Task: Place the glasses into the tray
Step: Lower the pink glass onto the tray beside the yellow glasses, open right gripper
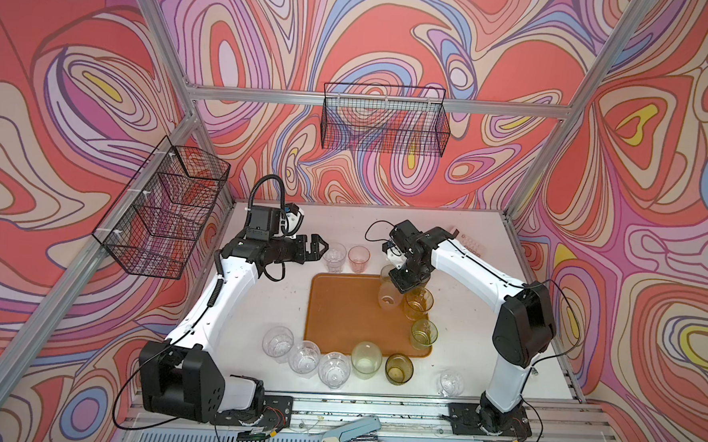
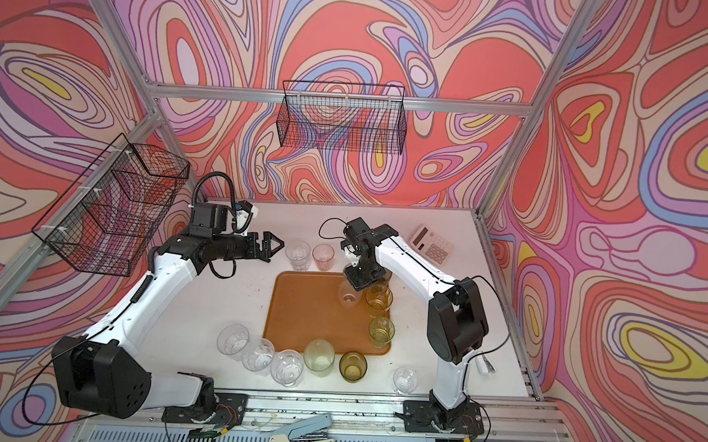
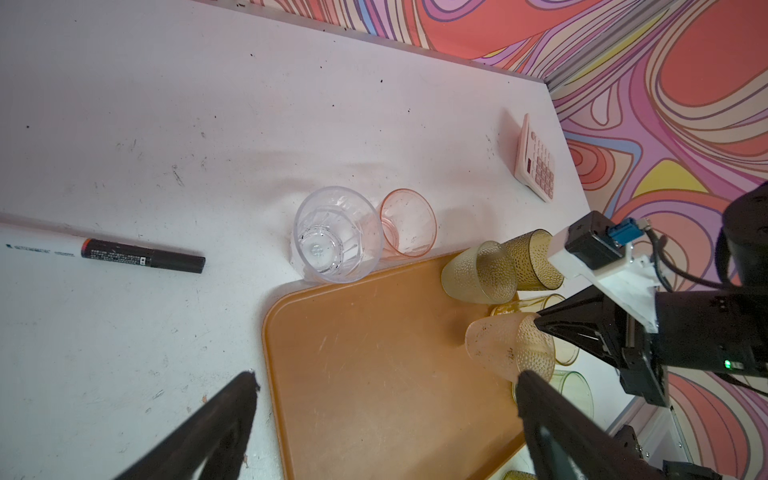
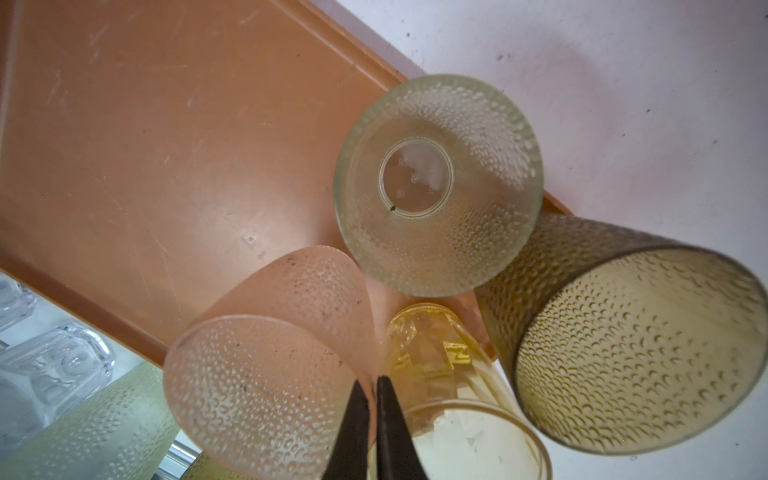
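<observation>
R gripper (image 4: 372, 380) — fingers pressed together on the rim wall of a pink dimpled glass (image 4: 257, 386). Glass hangs tilted below the tips, over the tray (image 4: 124, 145); can't tell if its base touches. Right beside the R fingers, opp. side from the held one: amber faceted glass (image 4: 436, 361), upright. Further past the tips a pale-green dimpled glass (image 4: 438, 183) stands at the tray corner, w/ an olive-brown dimpled glass (image 4: 623, 345) just beside it at the rim. L gripper (image 1: 322, 248) — jaws spread wide, nothing between them, slanting down high above the table (image 1: 281, 309). Clear faceted glass (image 1: 334, 256) sits just ahead of its tips, plain pink glass (image 1: 358, 257) just beyond that; both upright, off the tray, near its edge.
</observation>
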Action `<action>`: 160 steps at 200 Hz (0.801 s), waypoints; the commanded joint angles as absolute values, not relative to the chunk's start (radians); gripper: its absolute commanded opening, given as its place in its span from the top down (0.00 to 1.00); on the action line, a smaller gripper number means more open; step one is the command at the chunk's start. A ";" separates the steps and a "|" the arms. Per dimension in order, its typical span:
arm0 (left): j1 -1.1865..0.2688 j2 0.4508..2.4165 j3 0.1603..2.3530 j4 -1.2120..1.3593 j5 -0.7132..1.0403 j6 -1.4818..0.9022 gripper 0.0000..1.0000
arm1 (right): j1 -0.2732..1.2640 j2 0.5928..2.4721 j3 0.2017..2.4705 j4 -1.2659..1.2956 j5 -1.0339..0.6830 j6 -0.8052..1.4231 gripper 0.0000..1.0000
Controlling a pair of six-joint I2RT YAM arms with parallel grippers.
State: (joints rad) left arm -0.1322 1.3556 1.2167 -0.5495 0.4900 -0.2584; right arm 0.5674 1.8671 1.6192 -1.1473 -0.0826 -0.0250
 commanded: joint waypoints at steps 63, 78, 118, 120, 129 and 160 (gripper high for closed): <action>-0.139 1.356 1.215 -0.557 0.491 -0.247 0.00 | 0.549 1.911 1.647 -1.141 -0.069 -0.051 1.00; -0.139 1.356 1.215 -0.558 0.491 -0.247 0.00 | 0.548 1.922 1.650 -1.149 -0.051 -0.054 1.00; -0.139 1.355 1.215 -0.558 0.488 -0.245 0.00 | 0.548 1.935 1.638 -1.136 -0.052 -0.057 1.00; -0.139 1.355 1.215 -0.559 0.488 -0.245 0.00 | 0.548 1.935 1.638 -1.135 -0.053 -0.057 1.00; -0.139 1.353 1.215 -0.560 0.488 -0.245 0.00 | 0.548 1.937 1.637 -1.135 -0.054 -0.057 1.00; -0.139 1.353 1.215 -0.558 0.487 -0.245 0.00 | 0.548 1.944 1.637 -1.136 -0.054 -0.057 1.00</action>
